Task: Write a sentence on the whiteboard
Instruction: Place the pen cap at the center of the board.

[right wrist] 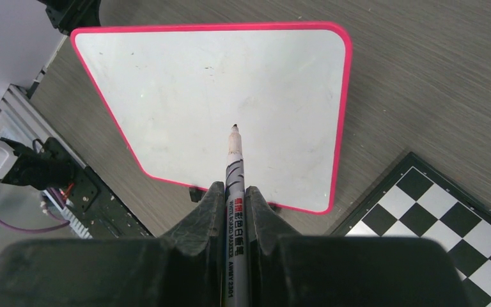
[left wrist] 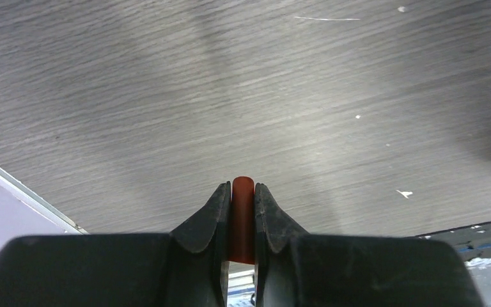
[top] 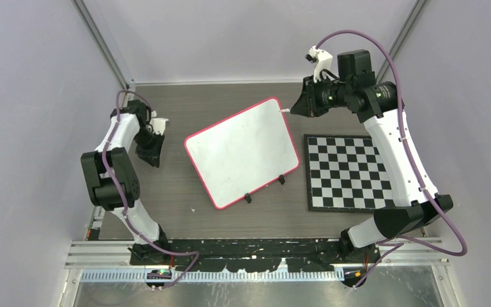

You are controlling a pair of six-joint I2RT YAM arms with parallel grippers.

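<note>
Gripping a slim white marker (right wrist: 235,167) — right hand (right wrist: 233,190) — toward smooth whiteboard (right wrist: 185,83); left hand (left wrist: 243,192), a red cylinder (left wrist: 243,220).

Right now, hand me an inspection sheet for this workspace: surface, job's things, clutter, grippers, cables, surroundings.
Surface: dark wood-grain table, with a few small white specks.
Job's things: whiteboard lies at an angle mid-table, with no writing and only faint smudges; marker is uncapped.
Clutter: checkered board lies right of the whiteboard, not touching it.
Grippers: left gripper is shut on a red cylinder, possibly the cap, above bare table. Right gripper is shut on the marker, tip aimed at the whiteboard; contact cannot be told.
Cables: a purple cable runs along each arm, off the whiteboard.
Surroundings: pale walls; metal rail at the near edge.
</note>
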